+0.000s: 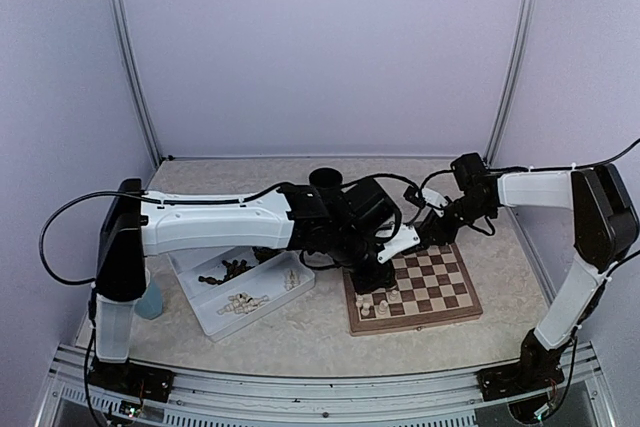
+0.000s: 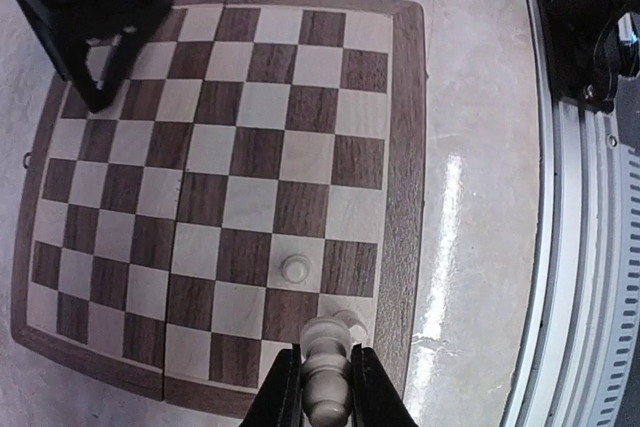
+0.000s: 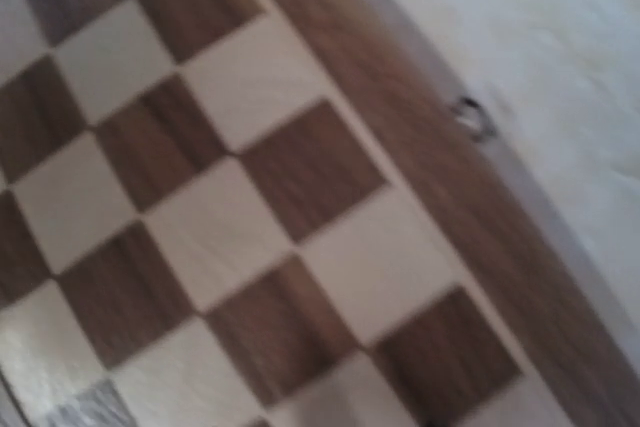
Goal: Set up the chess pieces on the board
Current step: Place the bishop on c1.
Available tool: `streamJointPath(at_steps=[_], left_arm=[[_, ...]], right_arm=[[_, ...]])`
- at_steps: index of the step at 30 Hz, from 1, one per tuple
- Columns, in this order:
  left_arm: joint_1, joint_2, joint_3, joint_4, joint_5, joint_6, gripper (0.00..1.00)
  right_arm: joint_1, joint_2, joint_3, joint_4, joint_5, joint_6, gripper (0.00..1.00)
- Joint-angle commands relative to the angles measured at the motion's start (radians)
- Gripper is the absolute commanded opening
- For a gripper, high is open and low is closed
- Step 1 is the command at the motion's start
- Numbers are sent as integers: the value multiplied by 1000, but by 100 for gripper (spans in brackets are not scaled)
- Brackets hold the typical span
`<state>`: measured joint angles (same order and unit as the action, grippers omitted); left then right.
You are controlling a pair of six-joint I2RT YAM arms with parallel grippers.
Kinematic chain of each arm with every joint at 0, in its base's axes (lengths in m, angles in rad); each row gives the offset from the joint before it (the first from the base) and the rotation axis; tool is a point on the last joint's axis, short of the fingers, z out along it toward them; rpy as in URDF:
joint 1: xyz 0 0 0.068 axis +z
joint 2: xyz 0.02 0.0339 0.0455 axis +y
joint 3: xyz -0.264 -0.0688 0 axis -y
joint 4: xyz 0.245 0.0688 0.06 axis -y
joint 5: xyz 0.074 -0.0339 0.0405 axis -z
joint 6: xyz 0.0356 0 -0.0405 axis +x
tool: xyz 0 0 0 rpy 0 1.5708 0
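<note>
Left gripper [image 2: 326, 392]: your fingers clamp a cream piece [image 2: 322, 347] above the board's [image 2: 400, 147] near-left corner.
Right gripper [image 2: 97, 67]: yours hangs over the far side; finger gap impossible to tell.

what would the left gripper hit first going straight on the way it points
The left gripper, shut on a cream piece, would probably meet the board at its edge squares; depth unclear.

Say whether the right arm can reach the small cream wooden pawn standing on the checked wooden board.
Probably not: the left gripper, shut on a cream piece, crowds the pawn, and the right gripper hovers across the board.
</note>
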<state>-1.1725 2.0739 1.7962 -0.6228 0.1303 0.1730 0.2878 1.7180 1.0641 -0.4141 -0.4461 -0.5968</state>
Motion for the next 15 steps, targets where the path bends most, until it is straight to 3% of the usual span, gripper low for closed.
streamJointPath(at_steps=[1, 15], left_arm=[[-34, 93, 96, -99, -27, 57, 15], [-55, 235, 216, -131, -33, 59, 16]], right_arm=[[-41, -57, -3, 15, 20, 17, 44], [-52, -97, -18, 12, 15, -3, 45]])
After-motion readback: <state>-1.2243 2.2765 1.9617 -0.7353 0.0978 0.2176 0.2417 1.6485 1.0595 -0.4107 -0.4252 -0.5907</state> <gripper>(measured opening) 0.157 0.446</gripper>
